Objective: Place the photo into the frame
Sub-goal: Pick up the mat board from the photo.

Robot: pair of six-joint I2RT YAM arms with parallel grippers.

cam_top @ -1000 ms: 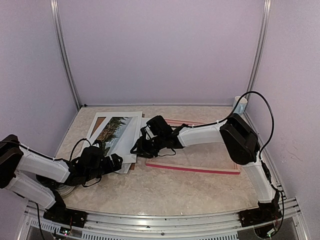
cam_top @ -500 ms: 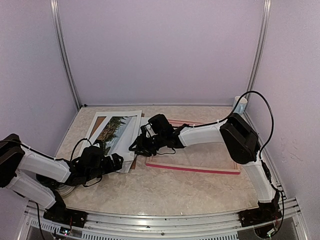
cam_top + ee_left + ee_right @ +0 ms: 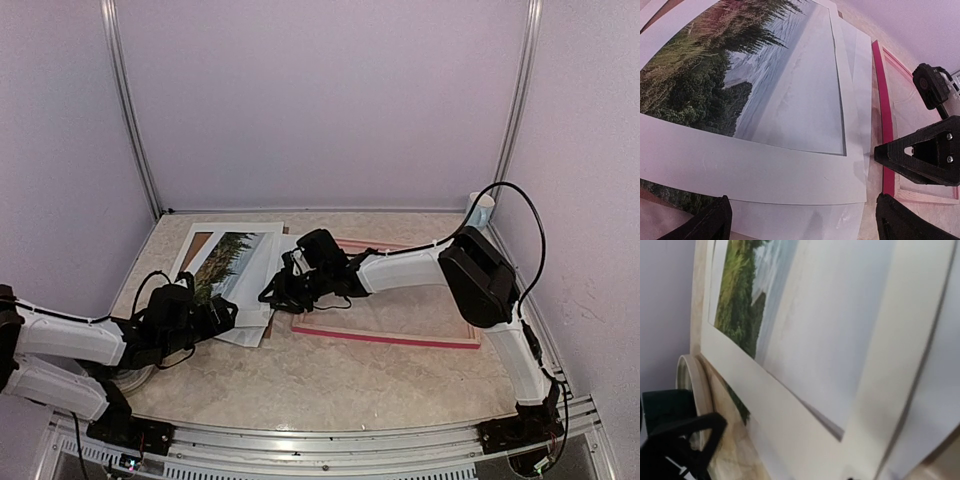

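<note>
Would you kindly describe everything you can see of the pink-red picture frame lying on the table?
The frame is a large, thin rectangle, pink-red on its rails, with paler wood showing along the inner side in the left wrist view. It lies flat on the marbled table, which shows through its opening, just right of the stacked white sheets. The right arm reaches across above its left end.

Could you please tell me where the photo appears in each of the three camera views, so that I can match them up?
Top external: the photo lies left of centre on the table, left of the frame.
Left wrist: the photo fills the upper left.
Right wrist: the photo fills the upper middle, seen at a steep slant.
Shared landmark: the white mat border around it.
</note>
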